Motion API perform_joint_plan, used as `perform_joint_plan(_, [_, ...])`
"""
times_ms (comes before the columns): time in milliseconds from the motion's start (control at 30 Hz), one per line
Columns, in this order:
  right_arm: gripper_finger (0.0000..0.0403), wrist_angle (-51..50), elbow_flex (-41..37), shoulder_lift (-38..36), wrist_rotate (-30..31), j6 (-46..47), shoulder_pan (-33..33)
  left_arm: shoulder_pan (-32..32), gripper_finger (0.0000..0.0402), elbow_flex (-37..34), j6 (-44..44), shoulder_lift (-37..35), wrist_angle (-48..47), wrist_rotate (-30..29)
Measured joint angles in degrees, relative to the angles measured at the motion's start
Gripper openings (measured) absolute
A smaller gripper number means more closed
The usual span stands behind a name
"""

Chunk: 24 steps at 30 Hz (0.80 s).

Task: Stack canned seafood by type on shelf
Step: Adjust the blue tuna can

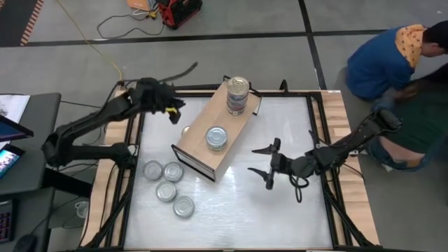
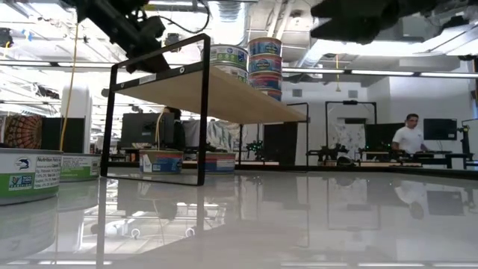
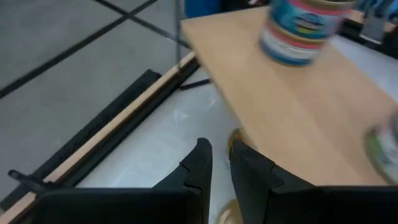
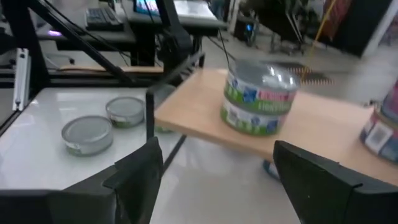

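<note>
High view: shelf [image 1: 210, 143] lies diagonally mid-table. On its top stand two stacks: a tall stack [image 1: 238, 96] at the far end and a low stack [image 1: 216, 138] nearer the middle. Four loose tins [image 1: 168, 187] with silver-grey lids sit on the table [image 1: 280, 210] just off the shelf's near-left end; a gold tin [image 1: 186, 130] shows at the shelf's left edge. Left gripper [image 1: 172, 110] hangs over the far-left part of the table, beside the shelf. Right gripper [image 1: 264, 167] sits right of the shelf, fingers spread wide, nothing between them. A person in blue crouches beyond the far-right corner.

Low view: shelf top [image 2: 224, 93] is raised on a black frame, both stacks on it. Loose tins [image 2: 26, 175] are at the left edge.

Left wrist view: left fingers [image 3: 196, 168] stand narrow, almost together, empty, over the table beside the shelf edge.

Right wrist view: right fingers [image 4: 140, 168] stand wide apart, facing the low stack [image 4: 258, 99] on the shelf; two loose tins [image 4: 87, 134] lie on the table.
</note>
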Motion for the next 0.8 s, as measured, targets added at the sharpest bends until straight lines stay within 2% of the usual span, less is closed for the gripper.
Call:
perform_joint_plan(133, [0.0328, 3.78, 0.01, 0.00, -0.01, -4.27, 0.29, 5.00, 0.0049, 1.09, 1.02, 4.77, 0.62, 2.43])
perform_joint_plan(433, [0.0328, 5.32, 1.44, 0.00, -0.06, -6.84, 0.66, 11.87, 0.0049, 1.18, 8.13, 14.60, 4.22, -1.07])
perform_joint_plan(700, [0.0328, 5.11, 4.52, 0.00, -0.06, -13.77, 0.54, 15.19, 0.0049, 1.18, 13.90, 21.03, 6.87, -12.88])
perform_joint_plan(800, [0.0328, 5.53, 6.49, 0.00, -0.07, -17.33, 0.20, 15.00, 0.0049, 1.18, 16.99, 24.20, 7.71, -12.26])
